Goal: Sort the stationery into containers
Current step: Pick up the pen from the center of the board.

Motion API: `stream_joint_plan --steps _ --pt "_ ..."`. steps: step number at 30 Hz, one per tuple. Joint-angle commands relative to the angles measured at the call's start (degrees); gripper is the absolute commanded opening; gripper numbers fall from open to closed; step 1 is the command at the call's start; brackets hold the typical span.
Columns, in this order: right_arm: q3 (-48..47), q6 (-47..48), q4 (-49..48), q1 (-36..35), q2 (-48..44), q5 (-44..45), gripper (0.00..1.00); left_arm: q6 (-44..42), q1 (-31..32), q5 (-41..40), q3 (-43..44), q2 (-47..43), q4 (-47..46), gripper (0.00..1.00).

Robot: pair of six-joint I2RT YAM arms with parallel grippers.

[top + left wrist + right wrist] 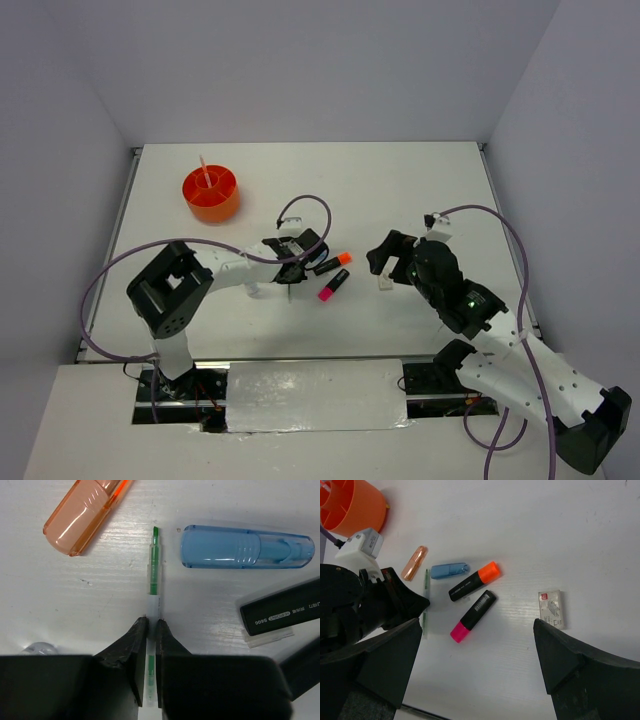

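Inventory, around me:
- White table (400,190), faintly scuffed, lying under everything.
- Pale grey walls (300,60) standing on three sides.
- Shiny silver sheet (315,393) lying at near edge, centre.
- Metal rail (105,255) running along table's left edge.

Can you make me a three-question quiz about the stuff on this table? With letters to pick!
1. Where on the white table is the round bright-orange plastic organiser? A far left; B near right; C between the arms.
2. How many black highlighters lie there? A one; B two; C four.
3. The jaws of the left gripper are: A wide open; B shut on the thin green pen; C shut on a spoon.
Answers: A, top view shows it far left; B, one orange-capped, one pink-capped; B, the jaws pinch the pen.
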State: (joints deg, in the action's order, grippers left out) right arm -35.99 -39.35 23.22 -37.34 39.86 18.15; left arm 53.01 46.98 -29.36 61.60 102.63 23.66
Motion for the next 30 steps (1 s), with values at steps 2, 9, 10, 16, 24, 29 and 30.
stream_joint_plan --steps 2,9,10,16,24,29,30 --pt "-1.72 0.07 -2.21 0.25 0.05 -1.54 1.0 0.78 -0.05 2.12 -2.8 -1.1 0.95 0.04" --pt "-3.12 -8.88 -0.46 0.08 4.17 2.41 1.0 -1.06 0.13 -0.51 -0.53 -12.7 5.78 0.0" --pt "-3.47 -10.9 -0.02 -0.27 6.35 3.37 1.0 -1.59 0.48 -1.82 0.44 -14.28 6.65 0.0" --pt "-7.6 -28.48 4.54 -6.41 17.77 13.3 0.97 -5.02 4.07 -8.33 9.05 -27.2 18.25 0.0" --pt "-25.96 -50.54 18.16 -15.83 40.87 20.08 0.78 -14.59 5.84 -6.67 8.81 -46.36 24.59 0.0" --pt "-35.36 -58.36 24.13 -18.02 52.32 18.06 0.68 -21.98 5.84 -5.27 2.23 -56.3 21.44 0.0" --pt "-35.38 -59.25 24.15 -18.03 55.65 17.54 0.65 -22.51 5.84 -5.18 0.99 -57.44 20.47 0.0"
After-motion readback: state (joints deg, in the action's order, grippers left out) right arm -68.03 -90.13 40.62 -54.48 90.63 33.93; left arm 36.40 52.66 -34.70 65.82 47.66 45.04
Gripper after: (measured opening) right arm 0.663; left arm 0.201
